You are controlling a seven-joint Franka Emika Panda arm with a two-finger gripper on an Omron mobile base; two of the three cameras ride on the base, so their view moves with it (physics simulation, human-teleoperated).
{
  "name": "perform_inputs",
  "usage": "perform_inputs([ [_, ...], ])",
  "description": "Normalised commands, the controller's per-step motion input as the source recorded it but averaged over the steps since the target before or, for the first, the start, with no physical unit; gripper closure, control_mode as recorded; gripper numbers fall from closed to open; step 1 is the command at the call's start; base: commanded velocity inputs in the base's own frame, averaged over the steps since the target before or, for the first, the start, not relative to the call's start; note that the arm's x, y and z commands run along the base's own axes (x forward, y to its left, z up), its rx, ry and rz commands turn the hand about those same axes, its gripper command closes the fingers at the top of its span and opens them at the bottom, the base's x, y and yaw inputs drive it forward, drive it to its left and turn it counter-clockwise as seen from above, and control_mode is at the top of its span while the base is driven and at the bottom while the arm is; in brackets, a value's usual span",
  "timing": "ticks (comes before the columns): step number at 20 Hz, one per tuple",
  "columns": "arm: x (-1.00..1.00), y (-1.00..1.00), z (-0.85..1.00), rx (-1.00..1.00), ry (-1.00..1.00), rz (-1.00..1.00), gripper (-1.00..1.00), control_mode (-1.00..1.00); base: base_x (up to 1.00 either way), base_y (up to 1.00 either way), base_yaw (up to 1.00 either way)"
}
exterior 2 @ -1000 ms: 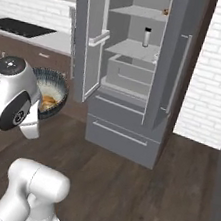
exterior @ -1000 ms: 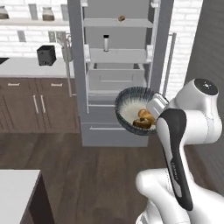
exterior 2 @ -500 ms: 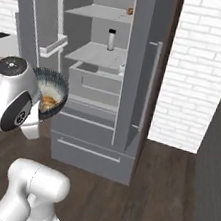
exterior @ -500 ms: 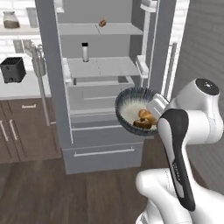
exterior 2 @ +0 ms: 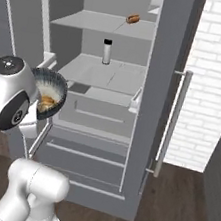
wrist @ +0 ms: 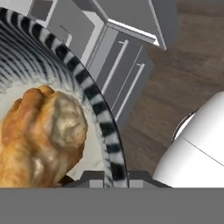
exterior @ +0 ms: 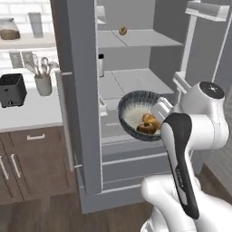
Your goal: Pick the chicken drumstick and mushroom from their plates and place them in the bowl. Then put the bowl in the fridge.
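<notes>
Open fridge (exterior: 136, 81) shelves were faced; the bowl (exterior: 138, 113) was clamped by the gripper (wrist: 109, 175) at its rim and should be kept level while carried inside

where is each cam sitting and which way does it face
Left base view: behind the arm, left side, facing the open fridge; white arm at lower right carries the bowl.
Right base view: behind, right side, same fridge and bowl; arm at lower left.
Hand view: on the hand, over the bowl's rim onto the chicken drumstick.
</notes>
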Motion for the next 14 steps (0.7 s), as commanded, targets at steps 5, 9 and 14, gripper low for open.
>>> perform_inputs([
  [5, 0.0, 0.0, 0.0, 0.0, 0.0, 0.0, 1.0, 1.0, 0.42, -0.47, -0.05],
  [9, 0.0, 0.0, 0.0, 0.0, 0.0, 0.0, 1.0, 1.0, 0.79, 0.0, 0.0],
  [14, 0.0, 0.0, 0.0, 0.0, 0.0, 0.0, 1.0, 1.0, 0.84, 0.0, -0.01],
])
